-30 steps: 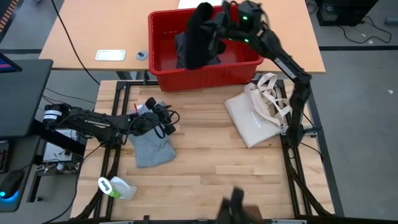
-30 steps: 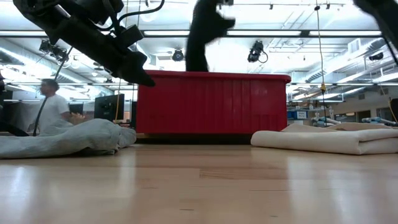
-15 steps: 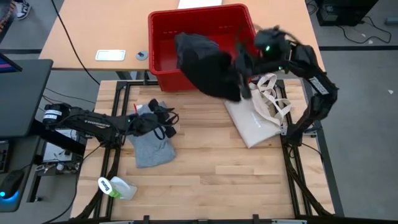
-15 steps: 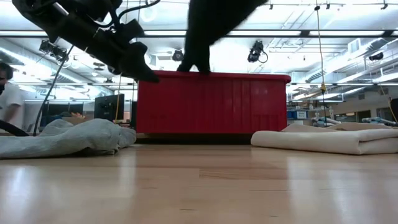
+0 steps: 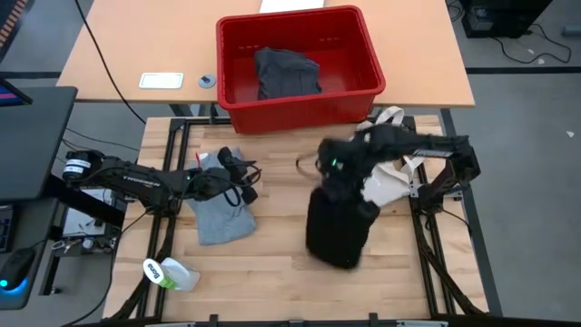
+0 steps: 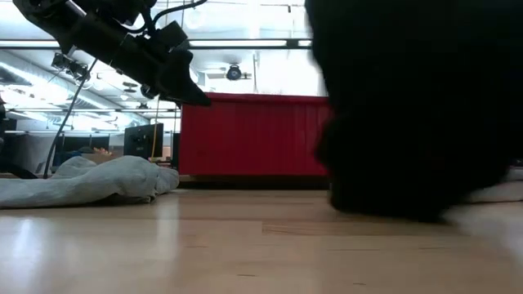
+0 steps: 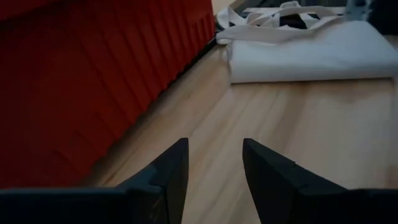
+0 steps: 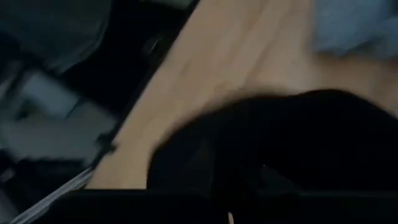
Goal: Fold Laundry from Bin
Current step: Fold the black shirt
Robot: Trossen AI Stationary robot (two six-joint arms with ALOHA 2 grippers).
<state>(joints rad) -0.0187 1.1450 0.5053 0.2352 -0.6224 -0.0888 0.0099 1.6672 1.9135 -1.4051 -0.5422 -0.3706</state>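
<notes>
1. While the left arm waits low over the left side of the wooden counter [image 5: 272, 263], the right arm reaches across toward the middle with a large black garment [image 5: 339, 227] hanging from it.
2. The right end effector [image 5: 334, 171] sits above the bundle, fingers pinched together on the black cloth at its top; the cloth drapes down in a dark lump whose lower end meets the counter.
3. In the low view that black garment [image 6: 417, 106] fills the right half and hides whatever lies behind it.
4. The left end effector [image 5: 238, 179] hovers just above the light grey T-shirt [image 5: 221, 216], which lies crumpled flat on the counter; its fingers [image 7: 168, 177] stand apart with nothing between them.
5. The red bin [image 5: 234, 54] stands on the far table beyond the counter, and a dark grey-blue garment [image 5: 286, 73] lies bunched inside it.
6. The cream canvas tote bag [image 5: 392, 177] lies on the right side of the counter, partly covered by the right arm and the black cloth.
7. A white bottle with a green cap [image 5: 168, 272] lies on its side near the counter's front left corner.
8. A small white card [image 5: 161, 80] rests on the far table to the left of the bin.
</notes>
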